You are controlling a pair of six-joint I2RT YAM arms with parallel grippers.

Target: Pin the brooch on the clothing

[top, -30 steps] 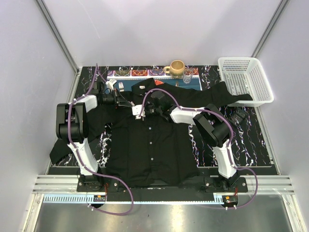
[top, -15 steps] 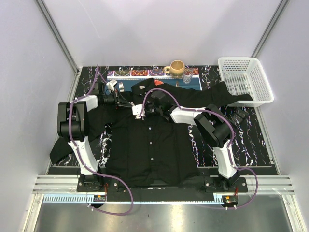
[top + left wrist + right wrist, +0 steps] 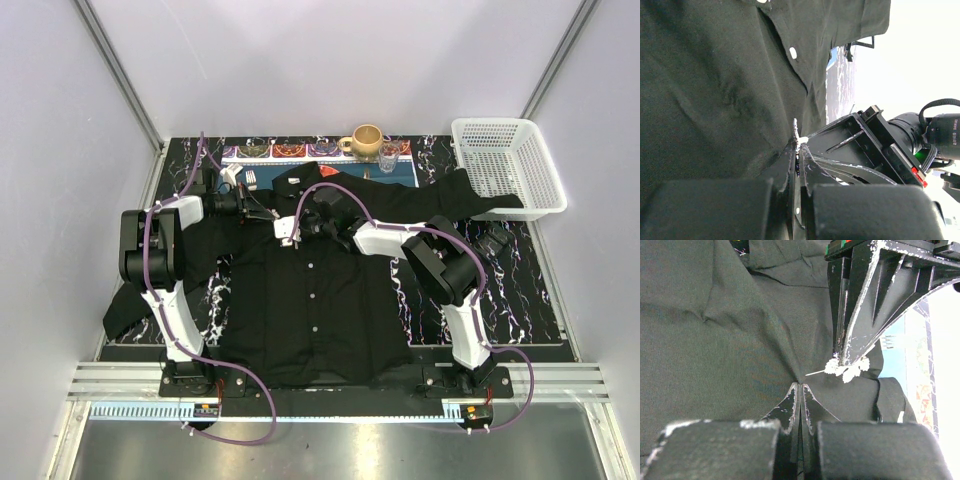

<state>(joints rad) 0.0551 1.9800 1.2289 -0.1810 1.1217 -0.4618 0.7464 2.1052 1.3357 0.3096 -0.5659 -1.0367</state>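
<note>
The black shirt [image 3: 310, 330] lies spread flat on the desk [image 3: 545, 300], hem nearest my bases, its row of white buttons [image 3: 313, 296] running up the front. Up at the chest, my right fingers [image 3: 797, 394] are pressed together on a pinch of the shirt's cloth, which puckers toward their tips. Just beyond, my left fingers [image 3: 804, 154] are clamped on the whitish brooch [image 3: 846, 369], its thin pin pointing at the raised fold. I cannot tell whether the point has entered the cloth. Farther back sit a tan cup [image 3: 366, 139] and a glass [image 3: 389, 156]. A white basket [image 3: 505, 165] stands at the far right, one sleeve reaching its edge.
</note>
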